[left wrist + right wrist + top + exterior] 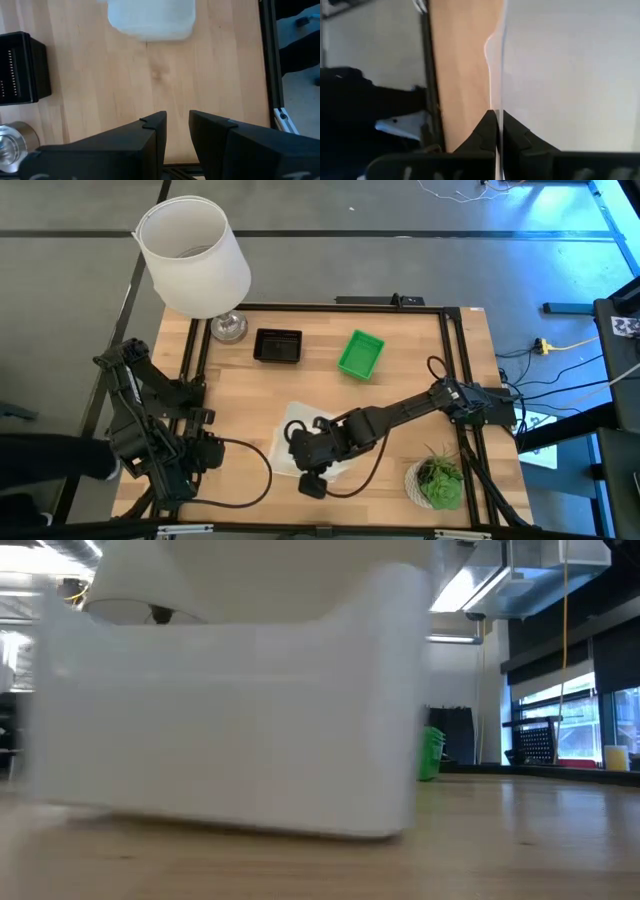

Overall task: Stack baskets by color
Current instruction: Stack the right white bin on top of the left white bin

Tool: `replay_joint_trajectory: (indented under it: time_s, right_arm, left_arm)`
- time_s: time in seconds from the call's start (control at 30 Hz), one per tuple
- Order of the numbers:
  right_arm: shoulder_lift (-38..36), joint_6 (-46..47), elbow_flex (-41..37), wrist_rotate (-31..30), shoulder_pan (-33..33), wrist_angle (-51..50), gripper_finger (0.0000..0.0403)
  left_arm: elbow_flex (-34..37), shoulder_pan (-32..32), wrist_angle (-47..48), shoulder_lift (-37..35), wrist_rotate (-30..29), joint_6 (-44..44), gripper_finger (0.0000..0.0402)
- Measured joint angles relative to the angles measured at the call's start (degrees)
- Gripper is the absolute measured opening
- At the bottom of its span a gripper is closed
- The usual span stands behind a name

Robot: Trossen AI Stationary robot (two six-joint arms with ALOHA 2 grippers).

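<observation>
Status check, stacking by colour. My right fingers [497, 131] are pinched fully together on the thin rim of the white basket [292, 442], near the front edge of the counter [400, 385], about mid-width. In the right wrist view the white wall runs straight between the two finger pads, so the grip is on the wall itself. In the low view this basket fills most of the frame, with its lower edge low over the wood; I cannot tell whether it is lifted or resting.

My left fingers [177, 131] are empty, with a narrow gap between them, parked over the counter's front left corner, well apart from any basket.

What is visible: the black basket [277, 346] sits toward the back of the counter, left of centre, and the green basket [360, 354] lies just to its right, turned at an angle. The two are near each other but not touching. Each colour shows as a single footprint from above. I cannot tell whether any of them is already a nested stack or just one basket.

Judgement: black and green look settled at the back, and white is the colour in hand. What is left is at least to set this white basket down where it belongs. No loose baskets show elsewhere on the counter. The big white lamp [193, 256] at the back left corner and the potted plant [437, 479] at the front right are not part of this.
</observation>
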State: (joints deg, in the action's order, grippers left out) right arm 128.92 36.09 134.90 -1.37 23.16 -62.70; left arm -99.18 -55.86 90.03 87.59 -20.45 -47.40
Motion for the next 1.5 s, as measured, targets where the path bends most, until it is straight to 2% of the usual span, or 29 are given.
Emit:
replay_joint_trajectory:
  time_s: [0.13,0.77,1.03,1.27,1.5]
  right_arm:
    - [0.3,2.5,-0.3,-0.7,-0.8,-5.1,0.0]
    - [4.9,0.8,-0.2,-1.8,-0.9,-6.0,0.0]
    - [4.6,1.5,0.1,-4.6,-0.9,-9.6,0.0]
    - [4.5,2.5,0.1,-4.5,-0.9,-10.3,0.0]
    - [4.5,0.6,0.1,-0.9,-0.9,-9.7,0.0]
  left_arm:
    - [0.0,0.0,0.0,0.0,0.0,0.0,0.0075]
    - [0.0,0.0,0.0,0.0,-0.1,0.0,0.0075]
    - [0.0,0.0,0.0,0.0,-0.1,0.0,0.0075]
    - [0.0,0.0,0.0,0.0,-0.1,0.0,0.0075]
    - [0.0,0.0,0.0,0.0,-0.1,0.0,0.0075]
